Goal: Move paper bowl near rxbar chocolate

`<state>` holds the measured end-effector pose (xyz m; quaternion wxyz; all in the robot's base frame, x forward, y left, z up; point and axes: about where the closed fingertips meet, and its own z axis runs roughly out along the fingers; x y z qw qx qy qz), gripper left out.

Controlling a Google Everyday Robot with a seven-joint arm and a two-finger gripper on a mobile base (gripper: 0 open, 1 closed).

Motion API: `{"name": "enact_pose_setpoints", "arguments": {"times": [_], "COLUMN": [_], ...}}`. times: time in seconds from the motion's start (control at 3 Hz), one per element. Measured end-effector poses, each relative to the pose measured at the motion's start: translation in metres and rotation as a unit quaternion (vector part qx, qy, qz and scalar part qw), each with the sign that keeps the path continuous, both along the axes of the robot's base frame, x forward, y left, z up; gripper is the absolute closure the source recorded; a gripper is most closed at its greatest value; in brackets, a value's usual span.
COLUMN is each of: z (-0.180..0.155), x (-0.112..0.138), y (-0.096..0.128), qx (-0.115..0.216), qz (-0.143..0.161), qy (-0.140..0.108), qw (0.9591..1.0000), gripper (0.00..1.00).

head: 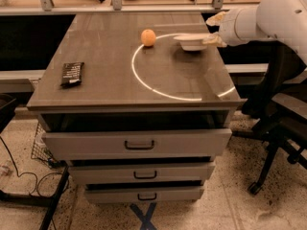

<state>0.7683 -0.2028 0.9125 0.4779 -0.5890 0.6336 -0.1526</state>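
Over the counter's [110, 87] far right corner comes the arm [273, 13], its gripper [214, 32] at the right rim of the bowl [191, 42]; whether it grips, I cannot tell. The bar [72, 74] lies by the left edge, well apart. A ball [148, 37] sits left of the bowl.

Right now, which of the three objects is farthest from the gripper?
The rxbar chocolate, the black bar near the table's left edge. The paper bowl is at the gripper, the orange ball beside that bowl.
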Motion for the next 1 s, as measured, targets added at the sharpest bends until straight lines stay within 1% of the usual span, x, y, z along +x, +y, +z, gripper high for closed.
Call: {"name": "enact_pose_setpoints", "arguments": {"times": [0.33,0.67,1.0], "z": [-0.0015,-0.0044,-0.0051], "x": [0.0006,0.0015,0.0039], "y": [0.0026,0.0059,0.0083], "qx": [-0.001,-0.001,-0.006], "qz": [0.003,0.005,0.007], "qy": [0.0,0.002,0.004], "qw": [1.0,1.0,0.9999], "gripper": [0.75,1.0,1.0]}}
